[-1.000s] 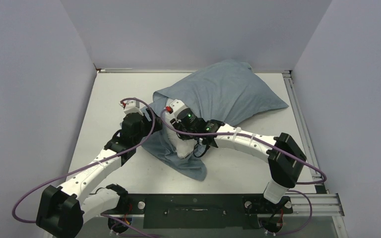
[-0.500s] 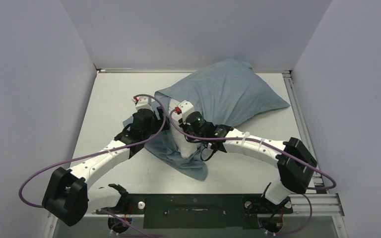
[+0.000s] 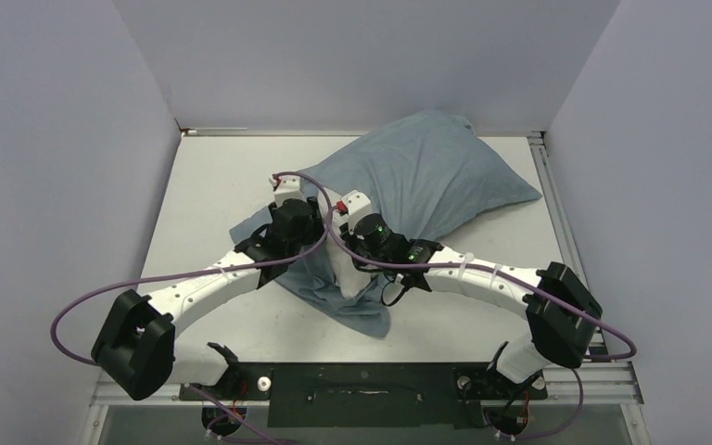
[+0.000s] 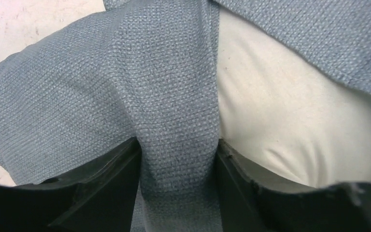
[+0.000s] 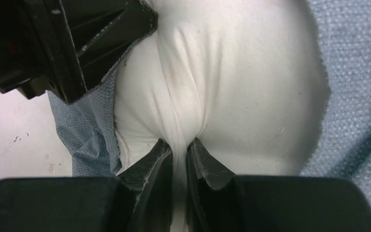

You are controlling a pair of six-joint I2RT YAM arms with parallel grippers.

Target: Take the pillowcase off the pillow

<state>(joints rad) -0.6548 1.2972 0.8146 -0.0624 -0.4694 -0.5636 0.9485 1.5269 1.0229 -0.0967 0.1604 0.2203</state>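
Note:
The grey-blue pillowcase [image 3: 426, 176] lies across the table's back and middle, its open end toward me. The white pillow [image 3: 345, 280] pokes out of that open end. My right gripper [image 3: 352, 264] is shut on a pinched ridge of the pillow [image 5: 232, 72], with the pillowcase's edge [image 5: 357, 72] beside it on the right. My left gripper [image 3: 311, 243] stands just left of it, jaws apart on either side of a raised fold of the pillowcase [image 4: 174, 96] that fills the gap [image 4: 178, 145]. The pillow [image 4: 280, 125] shows bare to that fold's right. The left gripper's body [image 5: 77, 43] crowds the right wrist view.
The white table [image 3: 204, 185] is walled by grey panels at the left, back and right. A metal rail [image 3: 556, 213] runs along its right edge. Purple cables [image 3: 83, 306] loop from both arms over the table's near part.
My left arm has swung right and forward onto the pillowcase's open end, and its jaws have narrowed round a fold. My right gripper has shut on the pillow.

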